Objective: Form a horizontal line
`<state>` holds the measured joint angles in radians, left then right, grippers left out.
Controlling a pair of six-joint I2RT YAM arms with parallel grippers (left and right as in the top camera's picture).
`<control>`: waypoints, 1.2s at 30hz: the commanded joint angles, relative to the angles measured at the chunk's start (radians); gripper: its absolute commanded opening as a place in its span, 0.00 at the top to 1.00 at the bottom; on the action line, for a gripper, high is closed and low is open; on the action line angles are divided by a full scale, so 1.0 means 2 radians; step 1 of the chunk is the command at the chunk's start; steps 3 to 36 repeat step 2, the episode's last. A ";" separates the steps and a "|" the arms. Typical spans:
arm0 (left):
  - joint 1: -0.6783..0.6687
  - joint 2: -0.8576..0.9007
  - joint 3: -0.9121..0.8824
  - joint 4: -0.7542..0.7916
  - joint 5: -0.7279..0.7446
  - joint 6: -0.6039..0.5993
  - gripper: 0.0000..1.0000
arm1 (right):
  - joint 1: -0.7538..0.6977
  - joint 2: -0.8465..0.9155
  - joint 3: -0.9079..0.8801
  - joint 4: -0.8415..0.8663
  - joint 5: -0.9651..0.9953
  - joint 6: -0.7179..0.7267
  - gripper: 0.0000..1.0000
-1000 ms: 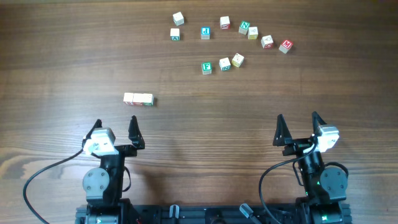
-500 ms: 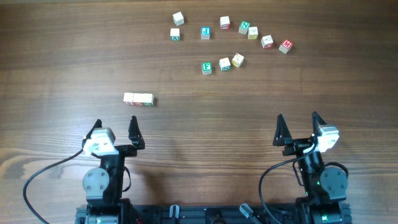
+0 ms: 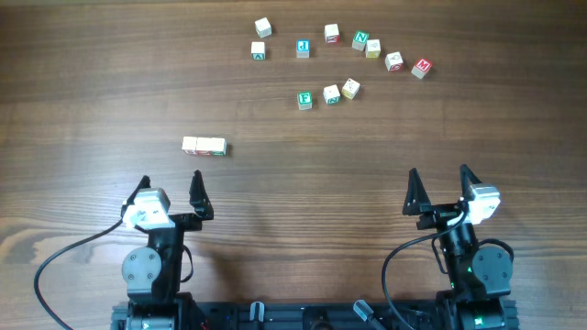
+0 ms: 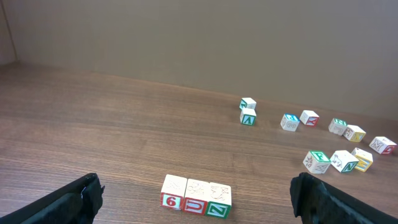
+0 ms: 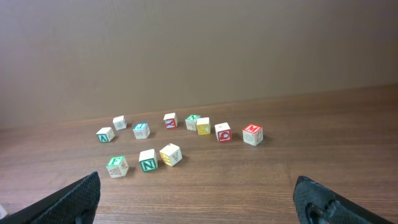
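Observation:
The horizontal line (image 3: 204, 146) is a short row of three pale letter cubes joined edge to edge on the wooden table, left of centre. In the left wrist view the horizontal line (image 4: 196, 196) shows a red 6, a red U and a green Z on its near faces. My left gripper (image 3: 170, 190) stands open just in front of it at the near edge, nothing between its fingers (image 4: 74, 198). My right gripper (image 3: 438, 185) is open too, far to the right, its jaws wide and empty over bare wood (image 5: 199, 202).
Several single letter cubes lie scattered at the back right: a blue-lettered one (image 3: 303, 48), a green F cube (image 3: 304, 100), a green N cube (image 3: 360, 40), a red one (image 3: 421, 67) at the far right. Cables trail from both arm bases.

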<state>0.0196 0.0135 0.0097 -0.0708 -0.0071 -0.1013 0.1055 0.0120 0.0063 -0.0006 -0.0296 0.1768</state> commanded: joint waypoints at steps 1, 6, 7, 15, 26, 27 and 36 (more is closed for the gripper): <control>-0.002 -0.003 -0.002 -0.001 -0.006 0.010 0.00 | -0.003 -0.001 0.000 0.001 -0.003 -0.010 0.00; -0.002 -0.003 -0.002 -0.001 -0.006 0.010 0.00 | -0.003 -0.001 0.000 0.001 -0.003 -0.010 0.00; -0.002 -0.003 -0.002 -0.001 -0.006 0.010 0.00 | -0.003 -0.001 0.000 0.001 -0.003 -0.010 0.00; -0.002 -0.003 -0.002 -0.001 -0.006 0.010 0.00 | -0.003 -0.001 0.000 0.001 -0.003 -0.010 0.00; -0.002 -0.003 -0.002 -0.001 -0.006 0.010 0.00 | -0.003 -0.001 0.000 0.001 -0.003 -0.010 0.00; -0.002 -0.003 -0.002 -0.001 -0.006 0.010 0.00 | -0.003 -0.001 0.000 0.001 -0.003 -0.010 0.00; -0.002 -0.003 -0.002 -0.001 -0.006 0.010 0.00 | -0.003 -0.001 0.000 0.001 -0.003 -0.010 0.00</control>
